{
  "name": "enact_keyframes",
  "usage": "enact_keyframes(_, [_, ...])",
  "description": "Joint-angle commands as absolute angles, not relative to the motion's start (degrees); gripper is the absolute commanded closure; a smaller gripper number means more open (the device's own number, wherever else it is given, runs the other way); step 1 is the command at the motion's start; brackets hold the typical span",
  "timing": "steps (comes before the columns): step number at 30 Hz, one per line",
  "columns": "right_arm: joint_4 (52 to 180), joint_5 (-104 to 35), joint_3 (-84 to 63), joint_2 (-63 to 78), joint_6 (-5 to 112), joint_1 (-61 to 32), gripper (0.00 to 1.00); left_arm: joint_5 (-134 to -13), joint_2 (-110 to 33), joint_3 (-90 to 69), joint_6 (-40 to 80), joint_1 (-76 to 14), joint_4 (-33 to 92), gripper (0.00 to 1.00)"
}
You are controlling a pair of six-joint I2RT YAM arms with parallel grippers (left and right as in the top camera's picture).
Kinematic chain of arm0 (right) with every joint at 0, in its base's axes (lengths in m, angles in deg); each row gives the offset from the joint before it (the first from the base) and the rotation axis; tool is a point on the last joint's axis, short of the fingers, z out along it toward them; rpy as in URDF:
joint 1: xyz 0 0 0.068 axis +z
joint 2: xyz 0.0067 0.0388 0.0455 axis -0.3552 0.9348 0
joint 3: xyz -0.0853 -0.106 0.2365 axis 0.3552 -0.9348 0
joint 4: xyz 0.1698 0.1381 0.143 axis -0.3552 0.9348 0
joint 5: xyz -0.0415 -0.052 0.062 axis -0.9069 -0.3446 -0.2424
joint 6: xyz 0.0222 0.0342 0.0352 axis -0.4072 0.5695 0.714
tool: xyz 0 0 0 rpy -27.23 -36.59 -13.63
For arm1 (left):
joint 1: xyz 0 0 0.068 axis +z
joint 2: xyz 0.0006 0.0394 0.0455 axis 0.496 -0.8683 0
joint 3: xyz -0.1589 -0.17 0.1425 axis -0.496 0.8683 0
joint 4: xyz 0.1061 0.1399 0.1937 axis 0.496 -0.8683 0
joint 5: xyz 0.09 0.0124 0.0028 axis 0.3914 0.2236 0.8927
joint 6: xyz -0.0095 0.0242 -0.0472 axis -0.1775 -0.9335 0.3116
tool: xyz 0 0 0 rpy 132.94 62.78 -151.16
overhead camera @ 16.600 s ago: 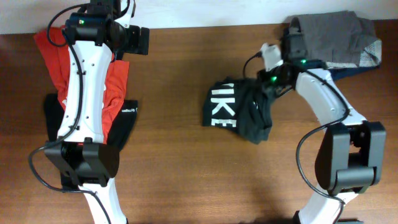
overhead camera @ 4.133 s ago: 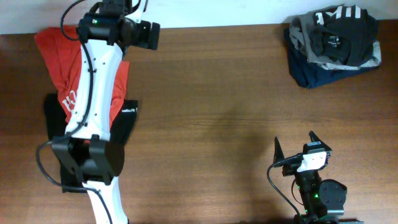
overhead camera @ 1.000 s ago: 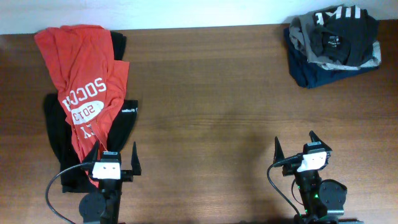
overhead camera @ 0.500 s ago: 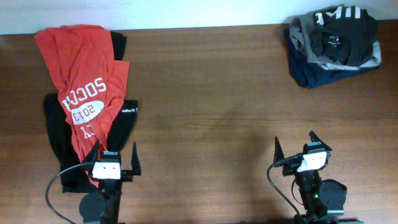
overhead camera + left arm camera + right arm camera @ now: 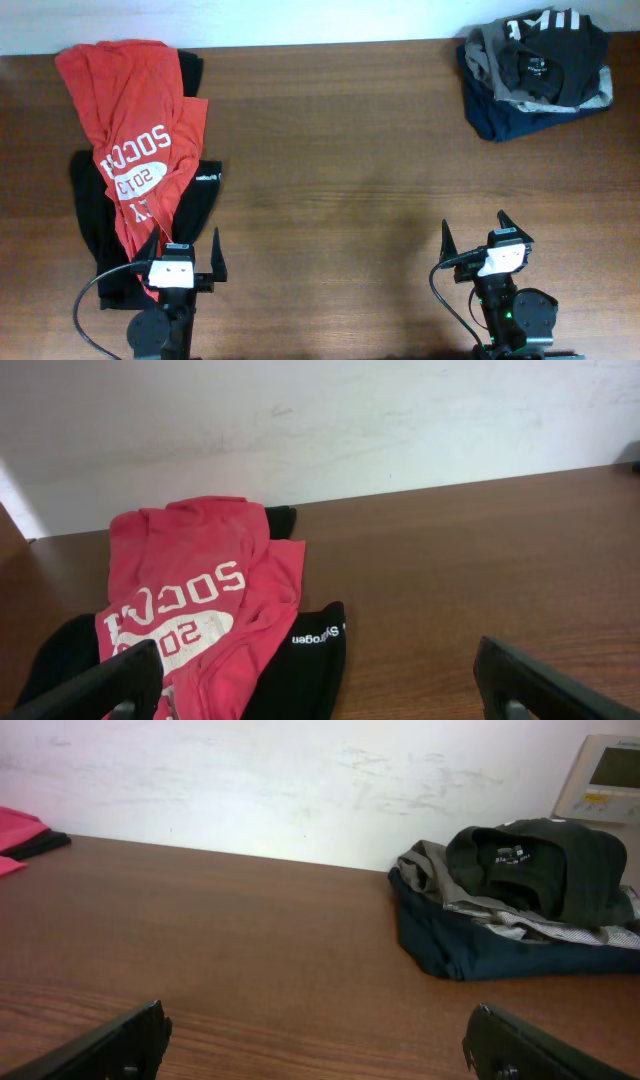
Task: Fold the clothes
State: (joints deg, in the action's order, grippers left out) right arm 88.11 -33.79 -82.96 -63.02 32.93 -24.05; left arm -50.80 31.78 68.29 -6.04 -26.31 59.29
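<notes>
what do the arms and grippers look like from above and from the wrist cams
Both are alike: the left gripper and right gripper each have two black, tapered fingers on a small white block, above a rounded black base. A thin black cable loops beside each. A green light glows on the right base.

black garment (image 5: pixel 95 215) mostly buried under the red shirt (image 5: pixel 130 110), only its edges and one sleeve showing; the shirt's white print runs into a fold, last letters lost; left gripper (image 5: pixel 315 665) and right gripper (image 5: pixel 315 1020) show fingertips only, the rest cut by the wrist views' bottom edge; navy garment (image 5: pixel 480 955) largely covered by grey cloth (image 5: pixel 440 880) and a black top (image 5: pixel 540 860); white label (image 5: pixel 505 858) on that top too small to read; wall panel (image 5: pixel 605 775) cropped at the right edge
</notes>
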Motion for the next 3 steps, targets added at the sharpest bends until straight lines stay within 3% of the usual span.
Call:
enact_keyframes(1, [88.0,-34.5,-83.5,-63.4,32.6,-24.3,0.01,-51.4,32.3,68.6,-6.6,-26.1,59.1,0.01])
enact_keyframes(3, [88.0,-34.5,-83.5,-63.4,32.6,-24.3,0.01,-51.4,32.3,68.6,-6.6,-26.1,59.1,0.01])
